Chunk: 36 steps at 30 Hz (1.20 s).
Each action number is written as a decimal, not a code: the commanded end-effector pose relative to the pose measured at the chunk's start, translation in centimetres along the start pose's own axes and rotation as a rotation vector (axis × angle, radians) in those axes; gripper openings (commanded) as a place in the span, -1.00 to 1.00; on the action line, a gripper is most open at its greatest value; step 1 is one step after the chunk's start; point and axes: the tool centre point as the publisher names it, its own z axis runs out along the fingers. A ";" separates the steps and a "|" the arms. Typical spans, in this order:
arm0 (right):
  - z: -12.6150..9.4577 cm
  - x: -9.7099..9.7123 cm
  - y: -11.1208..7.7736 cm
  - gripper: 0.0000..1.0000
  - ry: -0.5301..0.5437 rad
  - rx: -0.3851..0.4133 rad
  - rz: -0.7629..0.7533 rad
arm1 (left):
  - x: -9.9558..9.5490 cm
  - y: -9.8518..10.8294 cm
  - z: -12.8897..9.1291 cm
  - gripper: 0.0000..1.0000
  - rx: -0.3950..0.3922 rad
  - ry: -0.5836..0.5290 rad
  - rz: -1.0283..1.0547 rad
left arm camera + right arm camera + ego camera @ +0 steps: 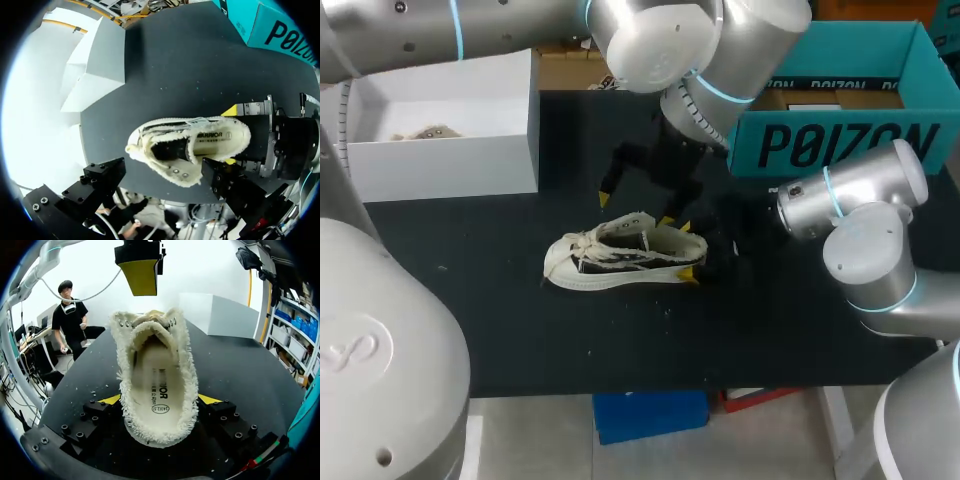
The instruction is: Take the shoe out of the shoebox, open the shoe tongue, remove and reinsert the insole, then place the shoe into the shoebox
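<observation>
- Shoe: cream, with frayed edges. It lies on the black worktop near the middle, toe toward the left arm's side and heel toward the right arm.
- Right tool: closed on the heel end of the shoe. One yellow tip presses each side of the heel, with the shoe wedged between the fingers.
- Left tool: spread wide and holding nothing. It hangs above the shoe's opening; one finger sits close to the collar, and the other stands apart on the far side of the laces.
- Insole: seated inside the shoe. The right wrist view shows it through the opening, printed side facing out.
- Tongue: stands up at the front of the opening, between the two eyelet rows.
- Teal shoebox: open, at the far right of the worktop — well apart from the shoe, behind the right arm.
- White box: open, at the far left of the worktop. A pale object lies in it, too small to identify.
</observation>
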 end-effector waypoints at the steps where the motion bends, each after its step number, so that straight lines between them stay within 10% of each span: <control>1: 0.3 -0.2 0.1 -1.00 -0.001 0.004 0.002 | 1.1 0.3 0.8 1.00 -0.002 -0.006 0.003; 26: 0.3 -0.2 0.1 -1.00 -0.001 0.004 0.002 | 1.8 1.0 5.9 1.00 -0.020 -0.059 -0.055; 28: 0.3 -0.2 0.1 -1.00 -0.001 0.004 0.002 | 1.6 1.1 6.0 -0.67 -0.021 -0.068 -0.055; 29: 0.3 -0.2 0.1 -1.00 -0.001 0.004 0.002 | 1.6 1.1 6.0 -1.00 -0.019 -0.073 -0.053; 36: 0.3 -0.2 0.1 -1.00 -0.001 0.004 0.002 | 1.5 1.2 6.1 -1.00 -0.016 -0.082 -0.051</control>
